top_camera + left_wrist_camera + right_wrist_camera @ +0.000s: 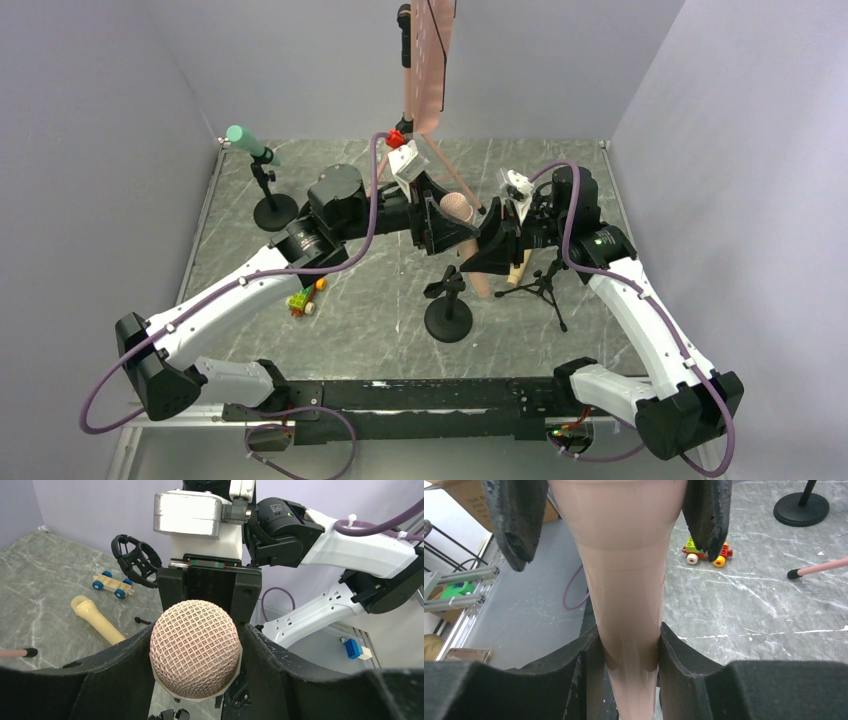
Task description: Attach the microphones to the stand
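Observation:
The pale pink microphone hangs in mid-air over the table's centre, between both arms. My left gripper is closing on its mesh head, a finger at each side. My right gripper is shut on the tapered handle; the left fingers show higher up. The teal-green microphone sits in a clip on a round-base stand at the back left. The tan-yellow microphone lies flat on the table, under the right arm. An empty round-base stand is just below the grippers.
A black tripod stand is beside the right arm. A multicoloured block toy lies left of centre. A small blue-wheeled cart sits near the tan microphone. A pink pole with a black tip rests on the table. Grey walls enclose three sides.

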